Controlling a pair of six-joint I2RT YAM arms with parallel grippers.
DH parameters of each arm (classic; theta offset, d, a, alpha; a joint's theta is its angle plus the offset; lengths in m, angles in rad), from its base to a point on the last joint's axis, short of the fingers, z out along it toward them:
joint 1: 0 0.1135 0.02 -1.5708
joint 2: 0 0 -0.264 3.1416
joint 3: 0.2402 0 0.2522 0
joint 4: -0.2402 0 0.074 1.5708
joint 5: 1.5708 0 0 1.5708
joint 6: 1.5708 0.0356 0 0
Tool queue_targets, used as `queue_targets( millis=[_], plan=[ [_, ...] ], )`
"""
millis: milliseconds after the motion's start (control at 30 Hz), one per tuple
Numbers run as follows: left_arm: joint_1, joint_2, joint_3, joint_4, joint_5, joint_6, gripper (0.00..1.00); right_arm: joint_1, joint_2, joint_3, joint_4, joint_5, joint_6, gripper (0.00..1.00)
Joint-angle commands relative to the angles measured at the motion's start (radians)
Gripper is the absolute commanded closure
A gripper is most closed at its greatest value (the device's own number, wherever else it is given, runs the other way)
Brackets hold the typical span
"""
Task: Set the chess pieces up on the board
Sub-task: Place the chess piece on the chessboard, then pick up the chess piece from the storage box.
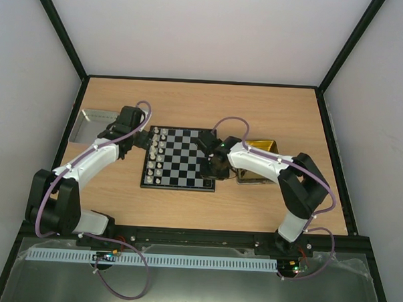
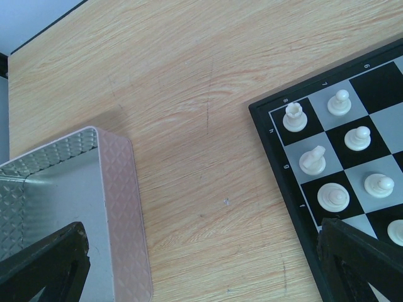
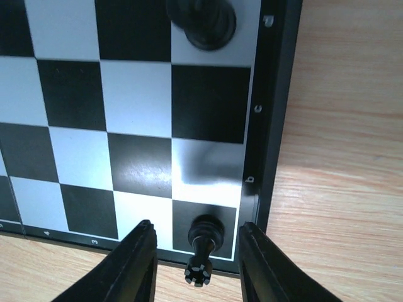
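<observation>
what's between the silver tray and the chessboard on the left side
Just bare wooden tabletop; nothing lies between the silver tray and the board. The left wrist view shows it clearest.

Pale walls [image 1: 207,31], wooden table [image 1: 190,104], black frame [image 1: 62,31]

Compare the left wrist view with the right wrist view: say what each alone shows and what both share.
Left wrist only: the silver tray and white pieces. Right wrist only: a black rook on a corner square, inside the open right tool, and another black piece. Both: the board and the table.
</observation>
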Motion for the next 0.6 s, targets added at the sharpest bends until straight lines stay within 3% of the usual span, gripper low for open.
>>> queue_targets(
  millis=[0, 333, 567],
  plan=[
    [-0.006, 0.002, 0.001, -0.001, 0.006, 0.009, 0.01, -0.028, -0.066, 0.062, -0.052, 0.104, -0.008, 0.65],
    [-0.009, -0.008, 0.012, -0.001, 0.016, 0.008, 0.01, -0.366, -0.194, -0.057, -0.087, 0.163, -0.096, 0.65],
    [-0.017, 0.018, 0.029, -0.009, 0.012, 0.007, 0.01, -0.465, -0.155, -0.120, -0.030, 0.145, -0.120, 0.65]
  ],
)
